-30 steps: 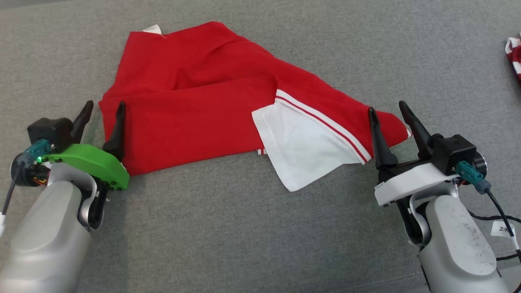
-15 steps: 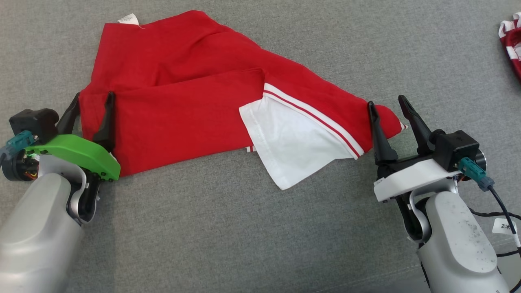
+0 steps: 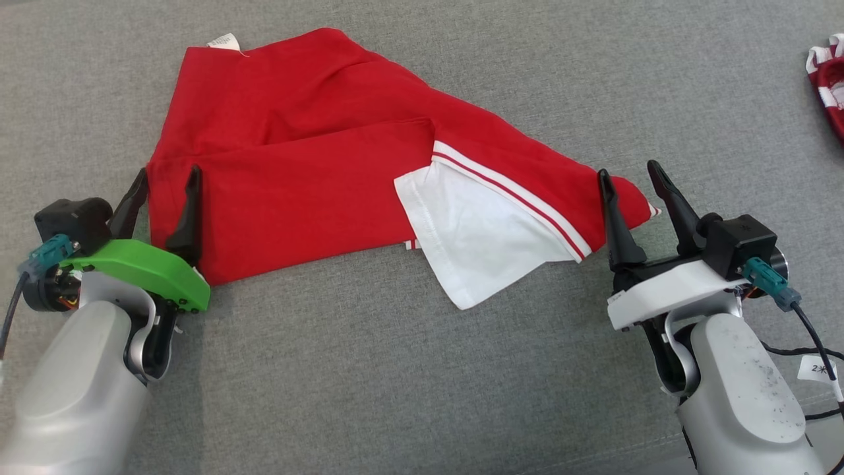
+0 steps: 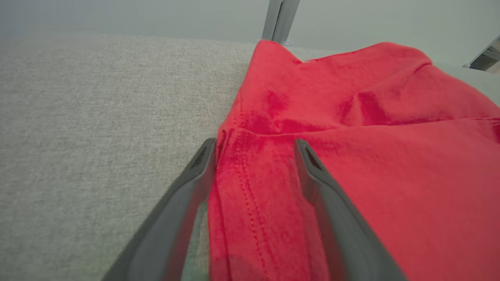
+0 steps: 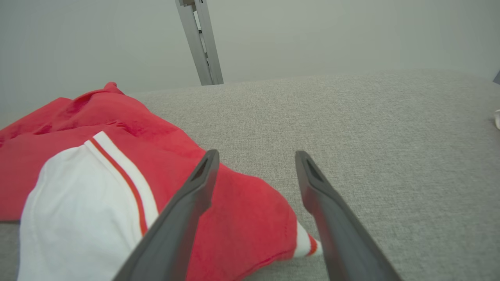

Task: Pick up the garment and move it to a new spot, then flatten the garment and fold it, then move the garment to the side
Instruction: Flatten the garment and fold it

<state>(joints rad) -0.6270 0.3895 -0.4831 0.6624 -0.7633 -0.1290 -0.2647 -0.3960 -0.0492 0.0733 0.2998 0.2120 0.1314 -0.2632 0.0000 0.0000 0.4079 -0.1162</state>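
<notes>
The garment (image 3: pixel 316 171), a red shirt with a white, red-striped sleeve (image 3: pixel 481 231), lies crumpled on the grey fabric surface (image 3: pixel 395 369). My left gripper (image 3: pixel 166 181) is open and straddles the garment's left hem (image 4: pixel 250 183), one finger on each side of the edge. At the garment's pointed right corner (image 5: pixel 250 222) my right gripper (image 3: pixel 630 175) is open too, its fingers (image 5: pixel 187 210) either side of that corner. Neither grips the cloth.
A second red and white striped cloth (image 3: pixel 827 86) lies at the far right edge. A small white tag (image 3: pixel 223 41) sticks out at the garment's top left. Metal frame posts (image 5: pixel 201 43) rise behind the surface.
The whole picture shifted left then partly back, so the camera moved. Both grippers stay open at the garment's two ends; the left one sits slightly further onto the hem.
</notes>
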